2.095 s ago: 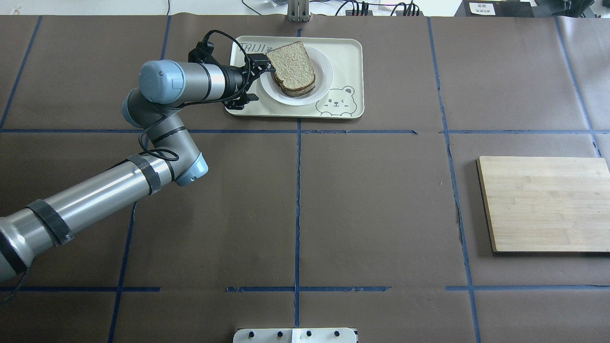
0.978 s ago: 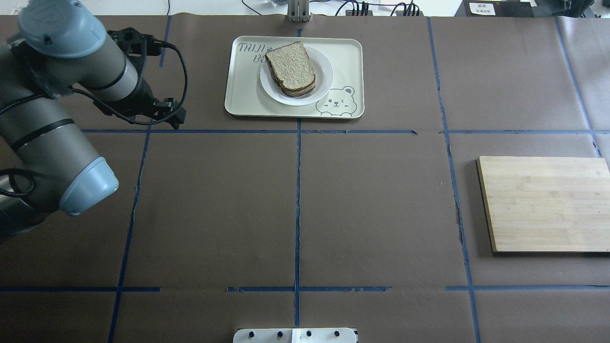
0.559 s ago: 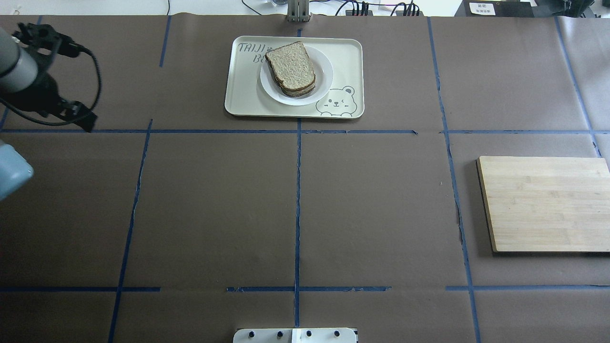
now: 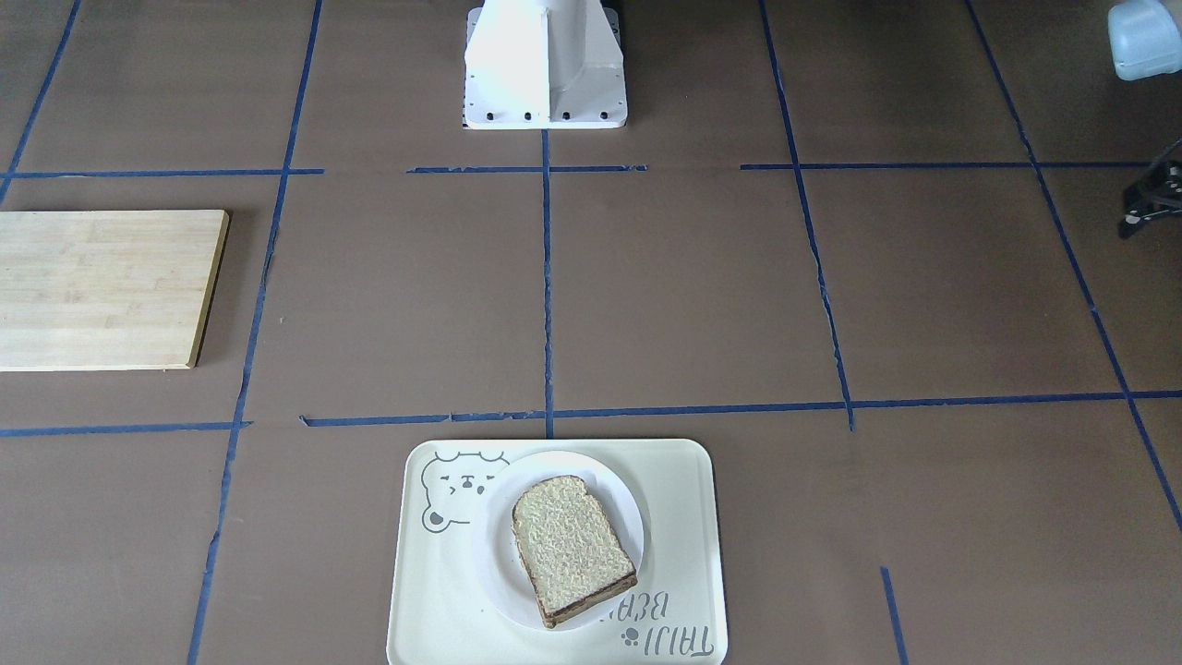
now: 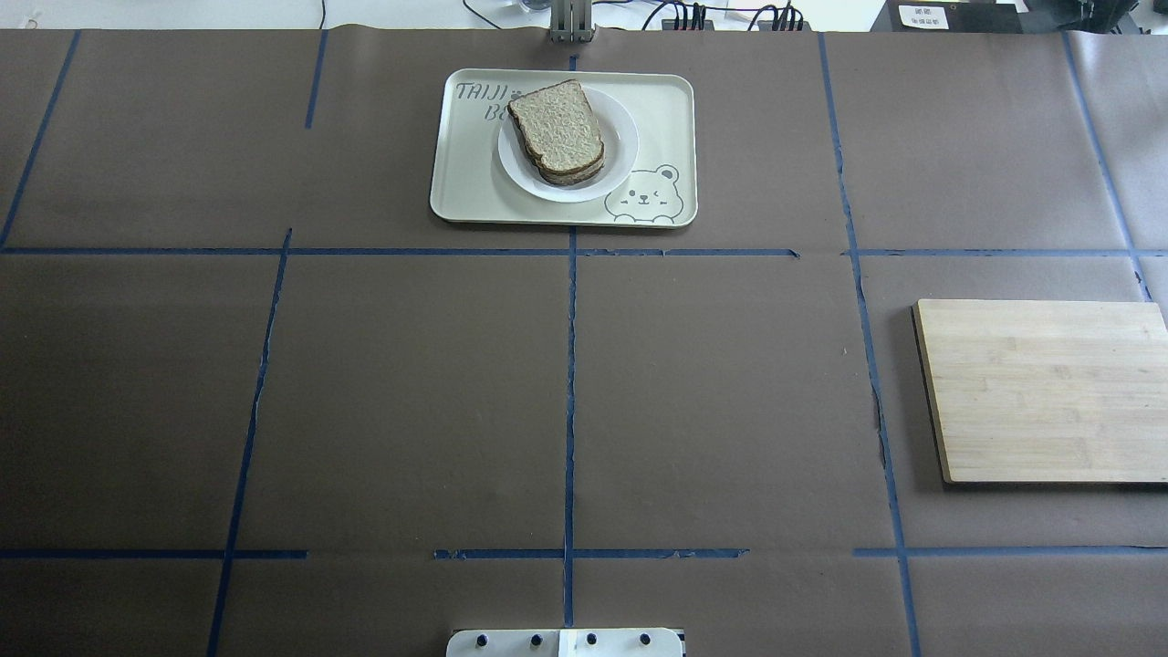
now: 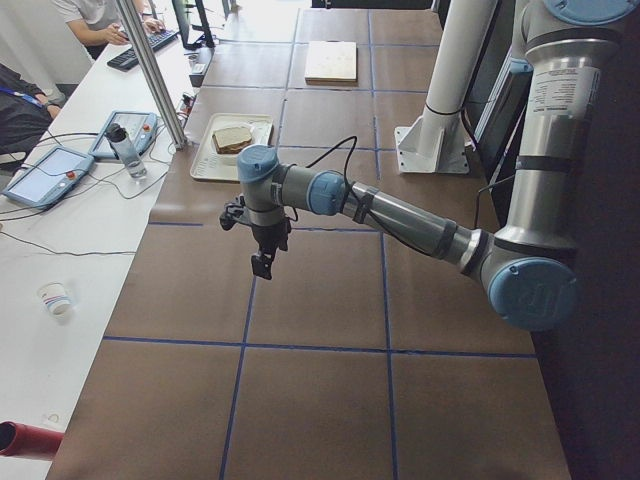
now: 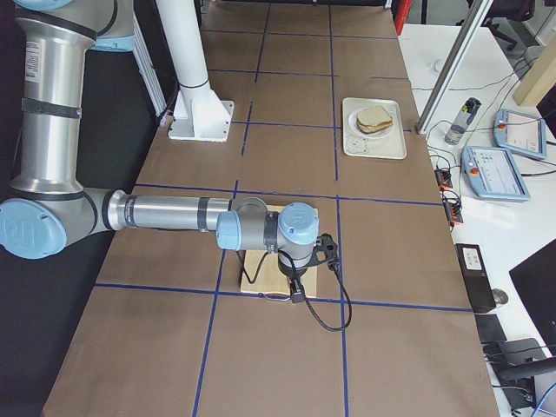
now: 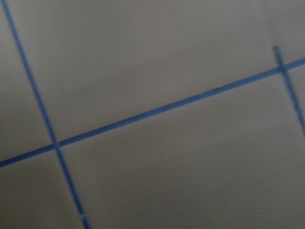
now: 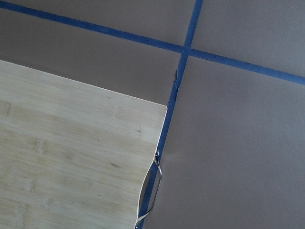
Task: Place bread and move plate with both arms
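Note:
The bread (image 5: 557, 126) lies as the top slice of a small stack on the white plate (image 5: 623, 151), which sits on the cream bear tray (image 5: 662, 109) at the far middle of the table. It also shows in the front-facing view (image 4: 571, 547). My left gripper (image 6: 262, 260) hangs over bare table far to the left of the tray; only a black part of it shows at the front-facing view's right edge (image 4: 1147, 199), and I cannot tell its state. My right gripper (image 7: 297, 292) hovers over the cutting board, and I cannot tell its state. Neither wrist view shows fingers.
A bamboo cutting board (image 5: 1040, 388) lies at the table's right side, and its corner takes up the lower left of the right wrist view (image 9: 71, 157). The white pedestal (image 4: 545, 65) stands at the robot's edge. Blue tape lines cross the brown table cover. People and tablets are beyond the far edge.
My left arm has drawn back from the plate's left side, swung left and left the overhead view. The bread and plate have stayed in place on the tray.

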Motion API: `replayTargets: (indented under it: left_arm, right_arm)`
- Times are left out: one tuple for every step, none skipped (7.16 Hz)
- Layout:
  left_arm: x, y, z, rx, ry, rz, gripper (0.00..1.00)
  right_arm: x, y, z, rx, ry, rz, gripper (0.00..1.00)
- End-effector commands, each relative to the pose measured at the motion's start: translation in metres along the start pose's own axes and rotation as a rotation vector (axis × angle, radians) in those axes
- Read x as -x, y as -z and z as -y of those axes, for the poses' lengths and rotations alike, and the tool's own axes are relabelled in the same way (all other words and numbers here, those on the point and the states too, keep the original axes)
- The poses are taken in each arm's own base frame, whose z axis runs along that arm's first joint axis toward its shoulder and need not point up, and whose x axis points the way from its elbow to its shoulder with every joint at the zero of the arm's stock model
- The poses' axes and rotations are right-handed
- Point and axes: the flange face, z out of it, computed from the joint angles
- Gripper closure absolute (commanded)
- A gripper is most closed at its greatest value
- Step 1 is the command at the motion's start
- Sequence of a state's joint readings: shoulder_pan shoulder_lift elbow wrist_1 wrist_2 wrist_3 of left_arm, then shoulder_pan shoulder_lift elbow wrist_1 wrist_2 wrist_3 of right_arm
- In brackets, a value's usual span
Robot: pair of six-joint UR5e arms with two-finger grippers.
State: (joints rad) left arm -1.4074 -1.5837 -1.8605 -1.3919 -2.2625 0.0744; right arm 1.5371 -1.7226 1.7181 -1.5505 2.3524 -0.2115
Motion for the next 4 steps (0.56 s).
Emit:
replayTargets:
  left_arm:
    - [0.061,-0.016,-0.073,0.039,0.126,-0.012,0.0]
    - [0.071,-0.023,-0.094,0.043,0.148,-0.019,0.0]
    - [0.077,-0.036,-0.118,0.032,0.104,-0.021,0.0]
    - [0.078,-0.044,-0.129,0.023,0.097,-0.044,0.0]
  right_arm:
    - [-0.002,-0.002,-0.002,0.005,-0.001,0.0,0.0]
    - [-0.002,-0.003,-0.005,0.005,-0.001,0.0,0.0]
    - [-0.003,-0.004,-0.005,0.006,-0.004,0.0,0.0]
    - [-0.003,-0.004,-0.005,0.007,-0.005,0.001,0.0]
